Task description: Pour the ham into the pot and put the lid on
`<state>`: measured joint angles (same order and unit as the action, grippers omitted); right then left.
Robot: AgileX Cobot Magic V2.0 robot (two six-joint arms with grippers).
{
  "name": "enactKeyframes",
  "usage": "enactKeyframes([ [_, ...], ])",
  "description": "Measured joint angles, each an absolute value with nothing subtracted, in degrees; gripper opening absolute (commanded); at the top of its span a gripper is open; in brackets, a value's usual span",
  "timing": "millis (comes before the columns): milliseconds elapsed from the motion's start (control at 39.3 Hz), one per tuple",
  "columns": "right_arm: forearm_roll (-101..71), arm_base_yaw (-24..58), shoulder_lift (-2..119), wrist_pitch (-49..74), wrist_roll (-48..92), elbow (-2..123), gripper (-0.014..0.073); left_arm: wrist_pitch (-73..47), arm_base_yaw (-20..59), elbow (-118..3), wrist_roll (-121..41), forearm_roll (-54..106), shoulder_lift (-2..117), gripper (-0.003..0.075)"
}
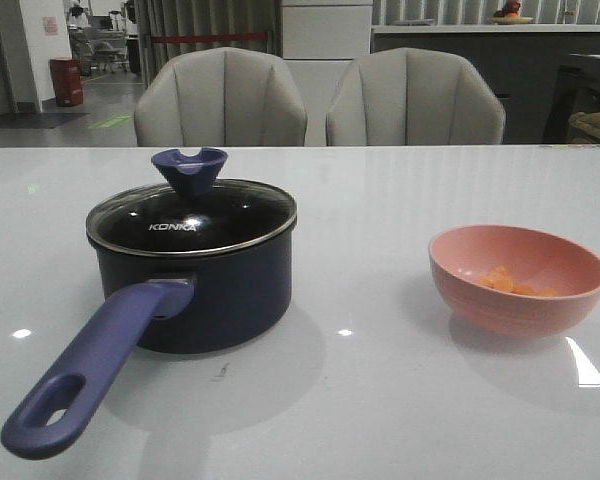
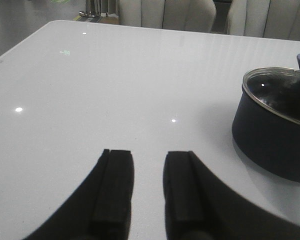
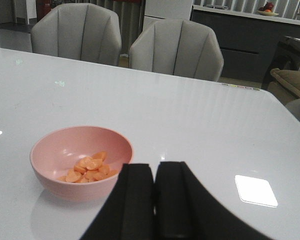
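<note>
Nearest in my left wrist view, the left gripper [image 2: 149,187] is released: its two black fingers [image 2: 115,187] stand apart over bare white table [image 2: 115,90] and grasp nothing. In my right wrist view, the right gripper [image 3: 155,200] has its fingers [image 3: 135,200] drawn nearly together with only a thin slit between them, and nothing is clamped there.

Just beyond the right gripper sits the pink bowl [image 3: 55,182], upright on the table. The ham [image 3: 88,169] lies in a small heap on the bowl's floor.

In the front view neither arm shows. The pot [image 1: 220,300] stands on the robot's left half of the table, its long handle [image 1: 95,368] angled toward the near left edge. The lid [image 1: 191,222] is seated on the pot's rim, covering it, with the blue knob [image 1: 189,172] upright on top. The bowl [image 1: 520,300] is well apart from the pot, on the right half, the ham [image 1: 515,282] still inside it.

Farthest back, two grey chairs [image 1: 220,98] stand side by side behind the table
</note>
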<state>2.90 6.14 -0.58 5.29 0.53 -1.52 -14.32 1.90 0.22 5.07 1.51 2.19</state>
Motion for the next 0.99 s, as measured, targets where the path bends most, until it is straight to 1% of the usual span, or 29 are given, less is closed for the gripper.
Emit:
enactKeyframes([
  [229, 2.9, 6.14, -0.58, 5.29, 0.53, -1.52, 0.0145, -12.7, 1.9, 0.22, 5.07, 1.38, 2.19, 0.0237],
  [356, 2.9, 6.14, -0.58, 5.29, 0.53, -1.52, 0.0145, -2.89, 1.9, 0.22, 5.07, 1.75, 2.19, 0.0237],
  [458, 2.9, 6.14, -0.58, 5.29, 0.53, -1.52, 0.0145, 10.68, 1.9, 0.22, 5.07, 1.75, 2.09, 0.0237],
  [509, 2.9, 6.14, -0.58, 5.29, 0.53, -1.52, 0.0145, 12.59, 1.9, 0.0, 5.07, 1.75, 2.11, 0.0237],
  [636, 2.9, 6.14, -0.58, 5.29, 0.53, -1.52, 0.0145, 7.39, 1.9, -4.36, 5.07, 1.02, 3.71, 0.0237],
  [865, 2.9, 6.14, -0.58, 5.29, 0.53, -1.52, 0.0145, -9.06, 1.9, -17.21, 5.07, 0.0, 12.54, 0.0237],
  [993, 2.9, 6.14, -0.58, 5.29, 0.53, -1.52, 0.0145, -13.01, 1.9, -20.13, 5.07, 0.0, 16.55, 0.0237],
])
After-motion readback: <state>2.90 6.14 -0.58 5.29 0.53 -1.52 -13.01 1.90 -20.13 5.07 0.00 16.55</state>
